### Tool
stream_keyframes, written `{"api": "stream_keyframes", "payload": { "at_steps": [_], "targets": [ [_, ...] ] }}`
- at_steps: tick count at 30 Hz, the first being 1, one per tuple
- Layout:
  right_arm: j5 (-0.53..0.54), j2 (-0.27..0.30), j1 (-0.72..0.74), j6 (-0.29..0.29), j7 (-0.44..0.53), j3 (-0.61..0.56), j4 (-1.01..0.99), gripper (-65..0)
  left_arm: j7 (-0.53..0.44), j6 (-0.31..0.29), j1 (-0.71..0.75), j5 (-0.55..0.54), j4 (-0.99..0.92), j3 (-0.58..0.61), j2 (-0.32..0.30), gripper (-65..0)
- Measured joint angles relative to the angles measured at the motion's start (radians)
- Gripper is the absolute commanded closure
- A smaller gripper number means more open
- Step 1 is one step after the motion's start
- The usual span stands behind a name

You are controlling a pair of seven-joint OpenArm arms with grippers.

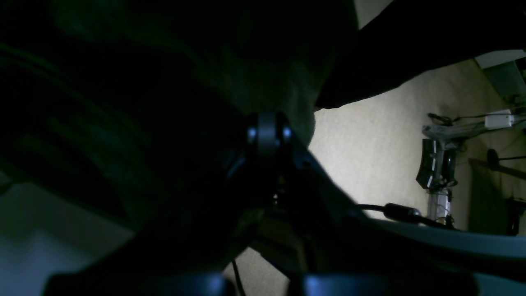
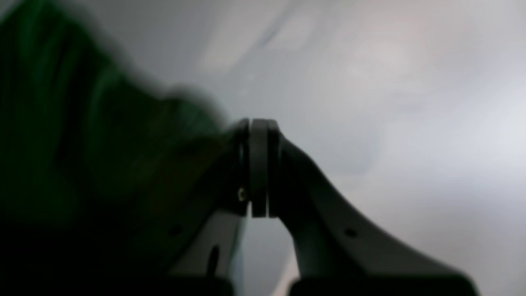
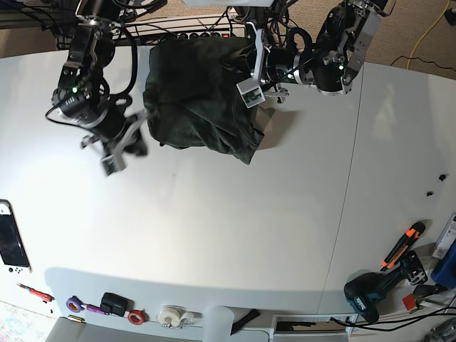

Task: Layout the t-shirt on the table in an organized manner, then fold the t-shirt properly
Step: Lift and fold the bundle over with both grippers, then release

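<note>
Base view: the laying-out step is in hand, with the t-shirt (image 3: pixel 199 100) held bunched above the far part of the tabletop (image 3: pixel 228 235).
Nearer, the right hand (image 3: pixel 142 135) is seen shut and empty just off the shirt's left edge, its arm angled down from the far rail; farther back, the left hand (image 3: pixel 246 71) is pinched together on the right edge, its arm reaching in level. Next, by judgement, the cloth needs to be drawn apart and lowered flat.

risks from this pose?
1. Only the left gripper is shut on the dark green knit t-shirt, which hangs bunched from it above the wide white table; it may land creased.
2. The grip looks thin, so the cloth could slip out.
</note>
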Motion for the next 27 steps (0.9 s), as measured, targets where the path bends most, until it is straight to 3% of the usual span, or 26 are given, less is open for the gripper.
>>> {"api": "stream_keyframes", "payload": {
  "at_steps": [3,7,8,10,11,13,21,25,27],
  "targets": [
    [-0.078,0.000,0.043,-0.083,0.055,0.000,-0.055,0.0,0.000,0.000,0.000,0.000,0.000,0.000,0.000,0.0],
    [-0.077,0.000,0.093,-0.079,0.048,0.000,-0.130,0.0,-0.009,0.000,0.000,0.000,0.000,0.000,0.000,0.0],
    [-0.025,0.000,0.100,-0.040,0.038,0.002,-0.133,0.0,-0.018,0.000,0.000,0.000,0.000,0.000,0.000,0.0],
    [0.183,0.003,0.101,0.105,-0.008,0.010,-0.124,0.0,-0.027,0.000,0.000,0.000,0.000,-0.001,0.000,0.0],
    [0.299,0.001,0.101,0.105,-0.048,0.012,-0.118,0.0,-0.027,0.000,0.000,0.000,0.000,-0.001,0.000,0.0],
    [0.423,-0.002,0.104,0.101,-0.113,0.018,-0.117,0.0,-0.027,0.025,0.000,0.000,0.000,-0.001,0.000,0.0],
    [0.418,0.000,0.099,0.099,-0.267,0.020,-0.117,0.0,-0.027,0.040,-0.001,0.074,0.000,-0.001,0.000,0.0],
    [0.554,0.001,0.075,0.099,-0.304,0.020,-0.117,0.0,-0.027,0.042,-0.001,0.074,0.000,-0.001,0.000,0.0],
    [0.622,0.001,0.066,0.098,-0.346,0.020,-0.117,0.0,-0.027,0.072,-0.001,0.076,0.000,-0.001,0.000,0.0]
  ]
}}
